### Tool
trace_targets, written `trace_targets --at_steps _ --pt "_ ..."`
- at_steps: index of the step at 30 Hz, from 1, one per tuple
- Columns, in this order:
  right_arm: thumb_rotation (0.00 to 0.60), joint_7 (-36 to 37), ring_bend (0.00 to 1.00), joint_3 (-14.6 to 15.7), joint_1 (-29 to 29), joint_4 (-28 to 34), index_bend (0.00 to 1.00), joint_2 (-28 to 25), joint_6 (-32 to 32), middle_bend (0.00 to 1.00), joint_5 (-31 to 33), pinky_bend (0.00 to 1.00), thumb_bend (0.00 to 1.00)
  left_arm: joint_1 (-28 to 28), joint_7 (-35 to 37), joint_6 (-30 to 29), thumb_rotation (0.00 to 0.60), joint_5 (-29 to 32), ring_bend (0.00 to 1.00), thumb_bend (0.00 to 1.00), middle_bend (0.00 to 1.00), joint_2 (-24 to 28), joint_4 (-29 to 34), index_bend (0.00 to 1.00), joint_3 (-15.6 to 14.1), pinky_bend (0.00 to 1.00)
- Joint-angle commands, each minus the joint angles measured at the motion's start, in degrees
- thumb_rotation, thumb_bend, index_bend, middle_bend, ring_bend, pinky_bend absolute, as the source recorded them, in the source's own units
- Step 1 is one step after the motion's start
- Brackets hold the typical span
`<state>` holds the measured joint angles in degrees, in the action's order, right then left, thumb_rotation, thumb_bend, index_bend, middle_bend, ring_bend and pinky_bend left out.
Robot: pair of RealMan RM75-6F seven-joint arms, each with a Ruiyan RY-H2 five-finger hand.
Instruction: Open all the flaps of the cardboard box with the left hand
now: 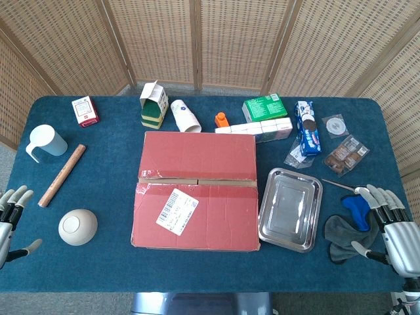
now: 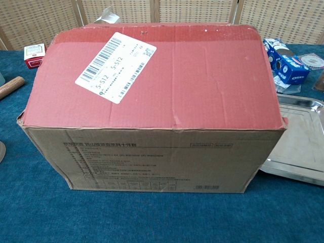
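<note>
The cardboard box (image 1: 197,190) stands in the middle of the table, its red-taped top flaps lying flat and closed, with a white barcode label (image 1: 177,212) on the near flap. In the chest view the box (image 2: 157,101) fills the frame, its brown front wall facing me. My left hand (image 1: 12,220) is at the table's left edge, fingers spread, holding nothing, far from the box. At the right edge my right hand (image 1: 390,226) also lies with fingers spread and empty. Neither hand shows in the chest view.
Right of the box lies a steel tray (image 1: 291,209), then a grey cloth (image 1: 346,236) and a blue item (image 1: 356,209). To the left are a white bowl (image 1: 77,226), a wooden stick (image 1: 62,174) and a cup (image 1: 46,142). Cartons and snack packs line the far side.
</note>
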<state>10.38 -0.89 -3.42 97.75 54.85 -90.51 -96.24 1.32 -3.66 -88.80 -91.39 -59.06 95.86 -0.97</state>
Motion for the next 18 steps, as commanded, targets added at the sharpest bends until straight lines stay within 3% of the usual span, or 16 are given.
trace_targets --at_steps 1,9,11,14,18 --pt "0.6 0.01 0.0 0.01 0.01 0.0 0.0 -0.01 -0.01 0.0 -0.01 0.0 0.03 0.01 -0.01 0.06 0.6 0.02 0.0 0.29 0.0 -0.02 0.0 0.0 -0.01 0.02" --pt "0.6 -0.33 0.0 0.3 0.05 0.33 0.0 -0.2 0.23 0.0 -0.21 0.0 0.03 0.95 3.44 2.31 0.6 -0.04 0.0 0.29 0.0 1.05 1.42 0.0 -0.52 0.02" --pt "0.6 -0.58 0.0 0.37 0.1 0.47 0.0 -0.23 0.3 0.0 -0.18 0.0 0.03 2.29 8.08 4.69 0.6 0.07 0.0 0.29 0.0 2.45 3.12 0.0 -0.62 0.02" --pt "0.6 -1.01 0.0 0.44 0.1 0.77 0.0 -0.28 0.48 0.0 -0.13 0.0 0.03 6.76 21.2 11.46 0.6 -0.26 0.0 0.29 0.0 6.58 6.31 0.01 -0.47 0.02" --pt "0.6 -1.42 0.0 0.42 0.17 0.97 0.0 -0.31 0.38 0.0 -0.14 0.0 0.03 11.15 31.08 16.52 0.6 -0.75 0.0 0.29 0.0 10.98 7.96 0.02 0.53 0.04"
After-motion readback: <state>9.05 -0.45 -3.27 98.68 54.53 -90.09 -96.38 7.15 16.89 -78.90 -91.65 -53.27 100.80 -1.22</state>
